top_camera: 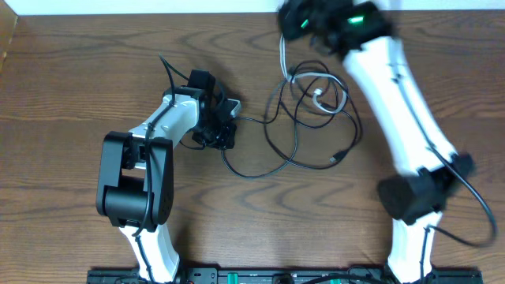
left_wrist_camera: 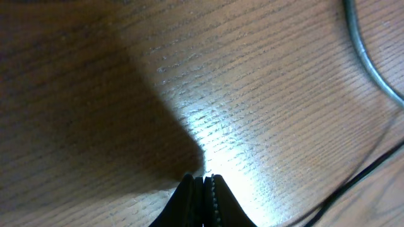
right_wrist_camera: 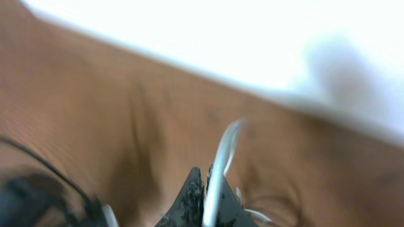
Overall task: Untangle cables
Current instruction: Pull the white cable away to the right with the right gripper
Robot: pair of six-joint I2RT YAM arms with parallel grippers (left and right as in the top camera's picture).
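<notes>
Surroundings: a wood-grain table (top_camera: 71, 95) with both arm bases at its near edge and a pale strip (top_camera: 158, 6) along its far edge.
Left arm (top_camera: 170, 118): folded, reaching forward and rightward, with the wrist low.
Right arm (top_camera: 394, 87): stretched long toward the far edge, blurred at the wrist.
Left gripper (left_wrist_camera: 203, 189): fingers pressed together just over the wood; whether they pinch a cord cannot be told.
Right gripper (right_wrist_camera: 205, 195): raised near the far edge, clamped on the white cable (right_wrist_camera: 221, 157).
Cables (top_camera: 312, 99): loose loops mid-table between the arms. A black cable (left_wrist_camera: 360, 180) passes just beside the left gripper, and the white cable rises from the tangle's far side into the right gripper.
</notes>
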